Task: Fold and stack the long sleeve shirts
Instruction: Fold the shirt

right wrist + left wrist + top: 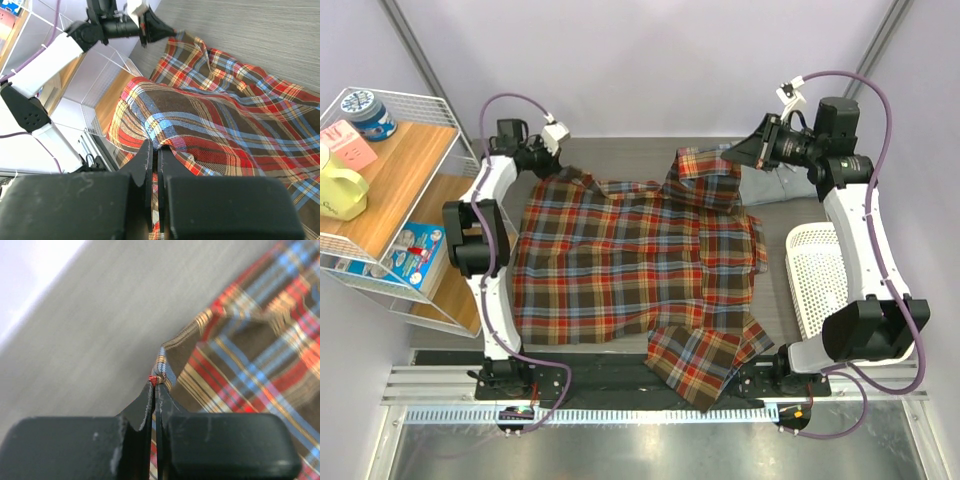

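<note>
Plaid shirt lies mostly flat on table, far edge pinched by left fingers and right fingers, folding looks barely begun; grey-blue shirt folded just beyond right fingers, nothing stacked yet.

Two shirts: plaid shirt, grey shirt. Two pincers: left pincer, right pincer. One basket, one mug, one rack.

Bare table lies beyond the plaid shirt; the basket crowds the right side.
</note>
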### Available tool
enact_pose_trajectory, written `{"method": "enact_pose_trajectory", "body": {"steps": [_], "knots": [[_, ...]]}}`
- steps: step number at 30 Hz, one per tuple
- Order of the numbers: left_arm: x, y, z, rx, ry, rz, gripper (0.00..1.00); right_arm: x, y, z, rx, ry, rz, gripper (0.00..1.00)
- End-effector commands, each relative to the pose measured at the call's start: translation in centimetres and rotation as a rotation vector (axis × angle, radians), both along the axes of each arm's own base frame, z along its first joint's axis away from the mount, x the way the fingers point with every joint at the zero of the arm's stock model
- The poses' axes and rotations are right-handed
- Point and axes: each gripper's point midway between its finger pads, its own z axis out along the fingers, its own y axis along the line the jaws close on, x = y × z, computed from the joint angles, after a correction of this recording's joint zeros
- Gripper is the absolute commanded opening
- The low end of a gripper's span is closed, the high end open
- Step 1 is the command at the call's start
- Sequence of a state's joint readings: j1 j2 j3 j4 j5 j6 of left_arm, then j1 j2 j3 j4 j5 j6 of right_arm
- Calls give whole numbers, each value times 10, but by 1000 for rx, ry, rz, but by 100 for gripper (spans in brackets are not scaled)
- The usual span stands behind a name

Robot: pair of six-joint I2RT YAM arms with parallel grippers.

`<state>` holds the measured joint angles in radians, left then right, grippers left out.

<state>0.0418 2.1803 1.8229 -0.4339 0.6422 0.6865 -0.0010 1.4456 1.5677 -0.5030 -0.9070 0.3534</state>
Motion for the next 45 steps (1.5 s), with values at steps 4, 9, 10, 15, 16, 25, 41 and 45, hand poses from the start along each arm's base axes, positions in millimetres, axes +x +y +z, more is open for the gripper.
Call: {"method": "enact_pose_trajectory", "body": {"steps": [4, 9, 10, 15, 16, 25, 41, 45], "knots": [[51, -9, 59, 15, -165, 19, 0, 19, 1, 23, -3, -94, 7, 1], [18, -14, 66, 151, -119, -33, 0, 21, 1, 26, -5, -105, 9, 1], [3, -17, 69, 220, -121, -55, 0, 20, 1, 26, -6, -107, 9, 1], [-43, 10, 54, 384, -53, 24, 0, 15, 0, 20, -14, -106, 12, 1], [-47, 19, 51, 414, -48, 53, 0, 14, 0, 19, -15, -104, 14, 1], [-71, 54, 22, 481, 26, 247, 0, 19, 1, 16, -12, -87, 24, 1], [-22, 143, 14, 478, 28, 419, 0, 31, 15, 10, -10, -82, 48, 1], [-3, 153, 10, 478, 13, 431, 0, 40, 20, 4, -14, -74, 59, 1]]}}
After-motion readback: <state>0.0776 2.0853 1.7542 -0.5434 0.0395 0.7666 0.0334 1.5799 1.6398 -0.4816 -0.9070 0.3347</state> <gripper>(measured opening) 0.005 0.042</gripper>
